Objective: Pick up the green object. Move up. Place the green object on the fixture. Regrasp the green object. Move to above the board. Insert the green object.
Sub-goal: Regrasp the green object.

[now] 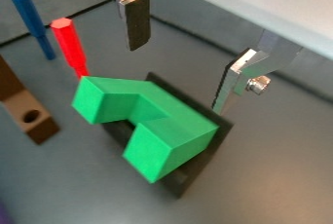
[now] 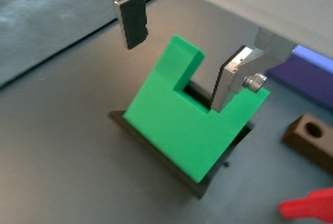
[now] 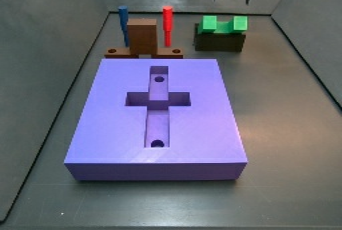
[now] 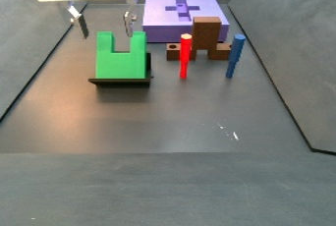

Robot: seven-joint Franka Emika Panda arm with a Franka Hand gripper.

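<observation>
Hovering open claw point(image 1: 182, 57), notched green object point(image 1: 136, 121)

Bright green notched plastic block point(image 4: 121, 56) rests on the small dark fixture point(image 4: 121, 81), unheld. Large violet-blue slab board point(image 3: 160, 114), cross recess empty, lies well apart. Gripper point(image 4: 102, 18) spread wide above the block.

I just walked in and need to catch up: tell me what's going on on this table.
A Franka arm's gripper hangs open above the green object, its fingers apart and not gripping it. The green object sits on the dark fixture, notch upward in a side view. The purple board lies apart from it, its cross-shaped recess empty. Beside the board stands a brown block with a red peg and a blue peg.
</observation>
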